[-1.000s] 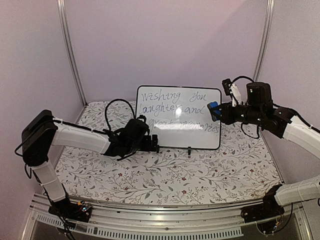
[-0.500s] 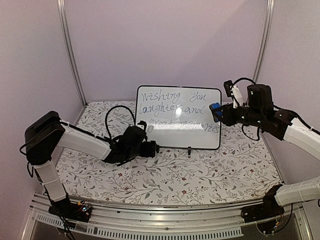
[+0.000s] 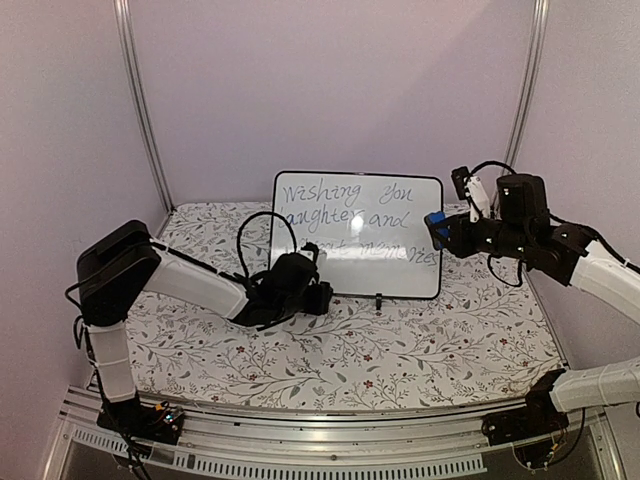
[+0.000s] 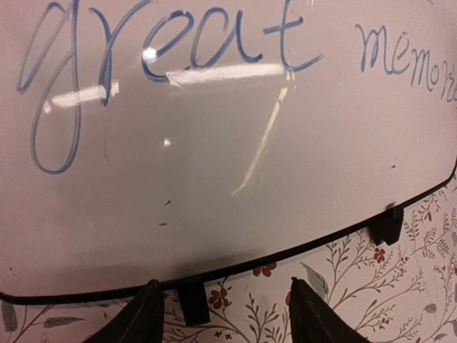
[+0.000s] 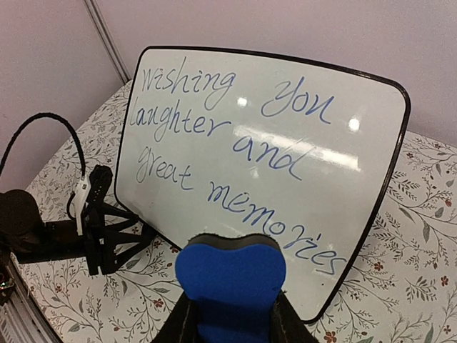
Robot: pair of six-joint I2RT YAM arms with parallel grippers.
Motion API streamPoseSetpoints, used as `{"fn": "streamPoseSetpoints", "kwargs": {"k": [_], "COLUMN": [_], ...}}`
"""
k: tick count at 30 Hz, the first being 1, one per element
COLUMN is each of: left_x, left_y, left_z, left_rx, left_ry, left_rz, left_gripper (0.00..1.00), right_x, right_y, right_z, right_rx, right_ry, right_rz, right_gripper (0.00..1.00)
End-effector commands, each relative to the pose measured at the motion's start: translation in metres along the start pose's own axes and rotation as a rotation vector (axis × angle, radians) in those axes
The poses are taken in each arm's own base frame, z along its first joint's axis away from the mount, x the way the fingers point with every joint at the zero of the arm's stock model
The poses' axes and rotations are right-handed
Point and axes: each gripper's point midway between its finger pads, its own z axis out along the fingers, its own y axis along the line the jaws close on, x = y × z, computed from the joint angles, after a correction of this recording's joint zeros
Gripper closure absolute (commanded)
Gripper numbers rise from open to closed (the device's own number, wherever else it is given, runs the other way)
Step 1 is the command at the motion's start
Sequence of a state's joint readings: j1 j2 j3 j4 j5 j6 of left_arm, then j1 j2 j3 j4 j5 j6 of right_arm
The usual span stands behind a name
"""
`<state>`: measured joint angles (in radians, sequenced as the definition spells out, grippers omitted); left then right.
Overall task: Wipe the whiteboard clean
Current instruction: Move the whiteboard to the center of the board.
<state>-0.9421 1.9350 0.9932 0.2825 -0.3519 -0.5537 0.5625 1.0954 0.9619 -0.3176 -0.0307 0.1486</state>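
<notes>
The table (image 3: pixel 450 350), its white top printed with leafy sprigs and small red flowers, carries the whiteboard (image 3: pixel 357 235), which stands on small black feet (image 3: pixel 379 301) toward the back, roughly midway across.

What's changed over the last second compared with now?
The open left gripper moved rightward, up to the lower left edge of the large glossy white whiteboard. The right gripper, clamped on the blue foam eraser block, drifted slightly rightward. The board and its blue cursive writing look unchanged.
</notes>
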Motion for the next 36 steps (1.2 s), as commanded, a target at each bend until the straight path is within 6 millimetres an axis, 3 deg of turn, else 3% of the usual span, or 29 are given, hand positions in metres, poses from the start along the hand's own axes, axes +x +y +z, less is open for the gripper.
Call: {"fn": "streamPoseSetpoints", "kwargs": {"k": [1,9,17,25,36], "left_x": [0.008,0.017,0.026,0.035,0.033], "left_y": [-0.009,-0.003,-0.003,-0.003,0.000], "left_z": [0.014,0.020,0.004,0.001,0.019], "left_rx": [-0.036,-0.088,-0.102,-0.117,-0.183], "left_ry": [0.031,0.068,0.069,0.084,0.077], "left_rz": [-0.002,-0.041,-0.058,-0.049,-0.031], "left_gripper": [0.44,0.51,0.52,0.56,0.65], "right_x": [-0.016,-0.020,-0.017,-0.013,-0.016], "right_y": [-0.001,0.000,0.002,0.001,0.002], "right_z": [-0.015,-0.022,-0.021,-0.018,-0.019], "right_rx": [0.016,0.011,-0.004,-0.001,-0.006], "right_ry": [-0.049,-0.067,-0.064,-0.053,-0.055], "right_rz": [-0.010,-0.017,-0.013,-0.008,-0.010], "right_gripper": [0.83,0.83,0.83,0.83,0.82]}}
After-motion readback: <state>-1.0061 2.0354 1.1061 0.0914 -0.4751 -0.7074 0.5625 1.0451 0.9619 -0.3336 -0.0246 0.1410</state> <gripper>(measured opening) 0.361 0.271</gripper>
